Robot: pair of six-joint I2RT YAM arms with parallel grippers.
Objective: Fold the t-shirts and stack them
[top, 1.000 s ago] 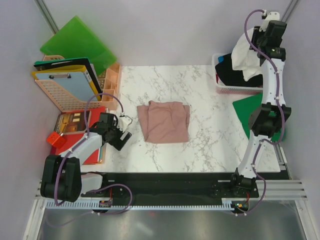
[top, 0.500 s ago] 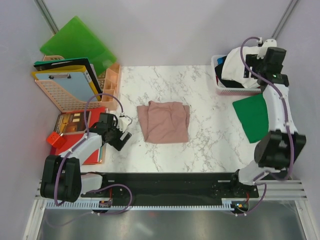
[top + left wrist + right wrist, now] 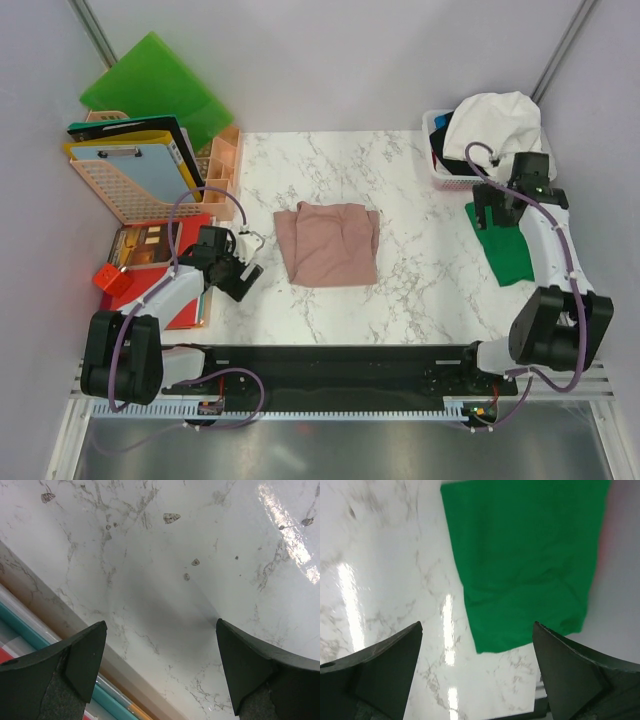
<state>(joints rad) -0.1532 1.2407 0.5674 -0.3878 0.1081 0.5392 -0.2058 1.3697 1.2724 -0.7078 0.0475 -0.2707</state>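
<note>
Left wrist view: left gripper (image 3: 161, 625) spread wide, nothing in it, hanging over bare marble worktop (image 3: 165, 555) near its left edge. Further in, the pink t-shirt (image 3: 328, 243) lies folded at centre. Right gripper (image 3: 476, 630) is likewise wide open and empty, above the green t-shirt (image 3: 520, 565), which lies flat by the right edge. I judge green is next. I would come down low on a corner, pinch the cloth cleanly, and drag it inward, away from the edge. Far right: basket (image 3: 445, 182) holds a white t-shirt (image 3: 495, 120) heaped over dark cloth (image 3: 458, 152). Far left: tray (image 3: 105, 190) holds clipboards (image 3: 140, 165).
</note>
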